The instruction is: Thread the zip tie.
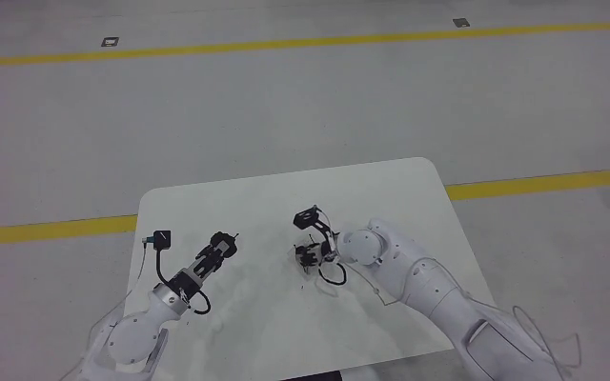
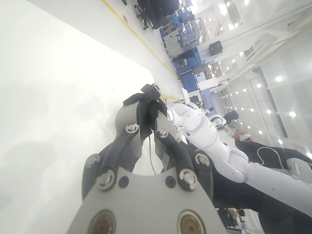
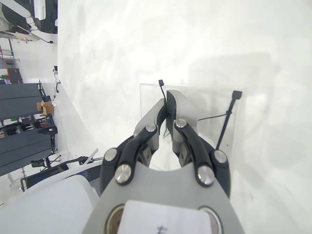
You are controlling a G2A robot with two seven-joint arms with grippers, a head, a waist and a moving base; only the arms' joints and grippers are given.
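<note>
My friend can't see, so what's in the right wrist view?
The right gripper is shut on a thin black zip tie, whose head pokes out beyond it. A second zip tie lies beside it on a clear sheet on the white table.

No legible text is showing anywhere on the table [image 1: 400, 190]. A white label [image 3: 165, 216] on the right gripper [image 3: 166, 98] is carrying one dark mark (cut off at the edge, unreadable), and signs in the hall behind are proving too small to read.
</note>
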